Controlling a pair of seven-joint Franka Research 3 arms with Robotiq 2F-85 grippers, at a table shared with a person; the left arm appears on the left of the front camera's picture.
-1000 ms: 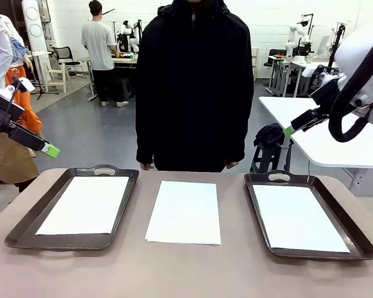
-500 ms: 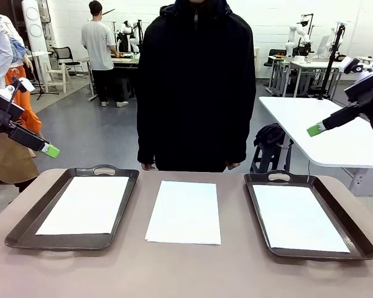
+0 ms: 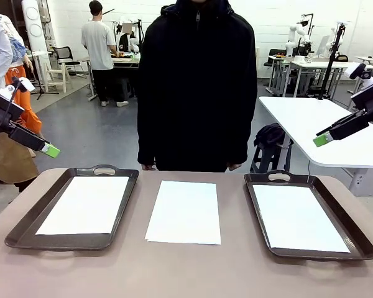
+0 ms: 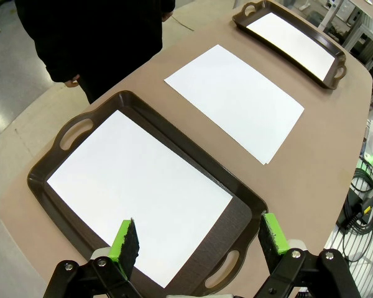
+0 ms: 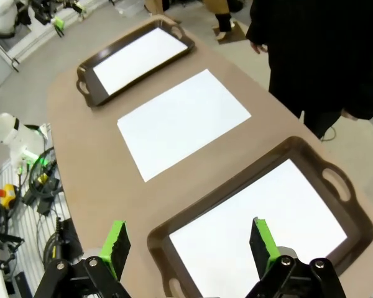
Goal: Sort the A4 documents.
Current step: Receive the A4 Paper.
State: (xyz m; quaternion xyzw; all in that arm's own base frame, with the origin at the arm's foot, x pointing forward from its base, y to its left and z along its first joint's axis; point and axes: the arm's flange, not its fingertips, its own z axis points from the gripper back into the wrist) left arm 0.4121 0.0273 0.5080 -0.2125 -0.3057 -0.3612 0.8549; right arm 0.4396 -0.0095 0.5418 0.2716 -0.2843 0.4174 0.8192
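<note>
Three white A4 documents lie flat. One document (image 3: 86, 205) rests in the left dark tray (image 3: 42, 208), another (image 3: 184, 211) lies on the bare tabletop between the trays, and a third (image 3: 298, 217) sits in the right dark tray (image 3: 340, 217). My left gripper (image 3: 50, 149) hovers open, high above the left tray's outer side; in its wrist view the gripper (image 4: 199, 239) has the tray's sheet (image 4: 140, 189) below its spread fingers. My right gripper (image 3: 321, 139) hangs open, high beyond the right tray; from its wrist the gripper (image 5: 188, 243) looks down on that tray's sheet (image 5: 261, 211).
A person in a black jacket (image 3: 196, 87) stands at the table's far edge, hands hanging at their sides. A white side table (image 3: 323, 133) stands behind the right tray. Brown tabletop (image 3: 186, 267) lies bare in front of the trays.
My right arm has swung out to the right and a little down, away from the table's middle. The left arm, the sheets and the trays have not moved.
</note>
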